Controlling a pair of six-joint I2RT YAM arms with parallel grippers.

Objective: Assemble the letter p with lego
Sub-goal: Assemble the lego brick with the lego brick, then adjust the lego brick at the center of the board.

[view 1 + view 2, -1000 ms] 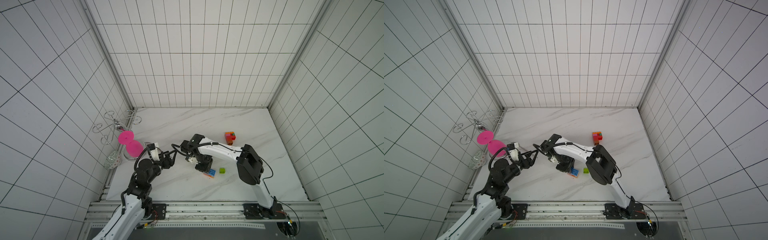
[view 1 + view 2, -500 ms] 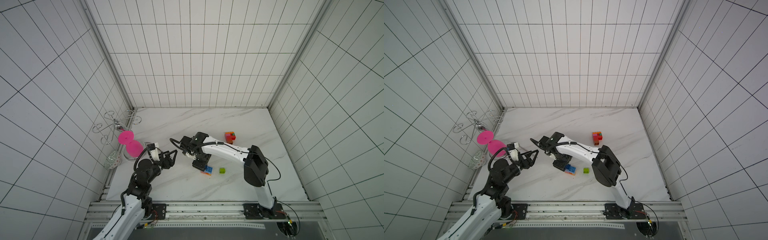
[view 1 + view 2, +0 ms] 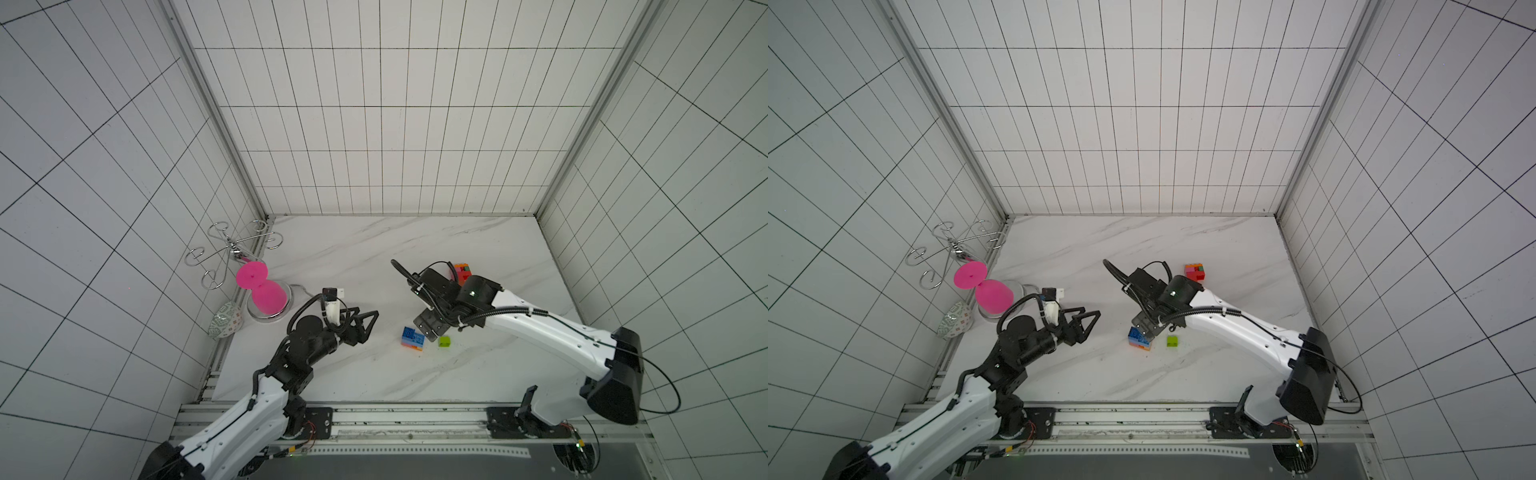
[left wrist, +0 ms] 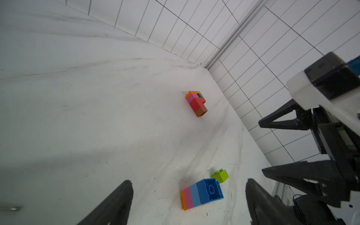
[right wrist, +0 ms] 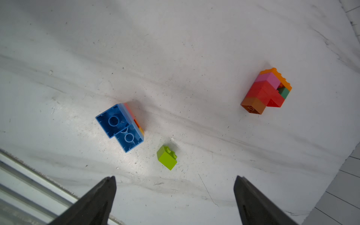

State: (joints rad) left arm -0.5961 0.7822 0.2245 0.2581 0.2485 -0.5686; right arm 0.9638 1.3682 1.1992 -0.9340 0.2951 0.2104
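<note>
Think of the table [image 3: 332, 266] in both top views as a clock face, with 12 at the back wall and 6 at the rail by the arms. The lego sits in three spots.

A little stack [image 3: 412, 337] lies on its side, a bit toward 6 o'clock from the middle. It goes blue, light blue, pink, then orange. Its hollow blue end shows in both wrist views [image 5: 121, 126].

A lone lime brick [image 3: 444, 341] sits just beside the stack at 3 o'clock, not touching it. A bigger red bunch [image 3: 462, 272], with orange, pink, brown and green bricks stuck on, lies toward 2 o'clock on the table, well apart from the other two.

The right gripper [image 5: 174, 177] hangs above the table, close to the stack at about 1 o'clock. Its two fingers are spread wide and nothing is between them.

The left gripper [image 3: 369, 316] is at 9 o'clock from the stack and apart from it. Its fingers are spread wide too and it holds nothing.

A pink hourglass thing [image 3: 262, 291] stands at the 9 o'clock edge, with a wire stand [image 3: 232, 253] near it at 11 o'clock
</note>
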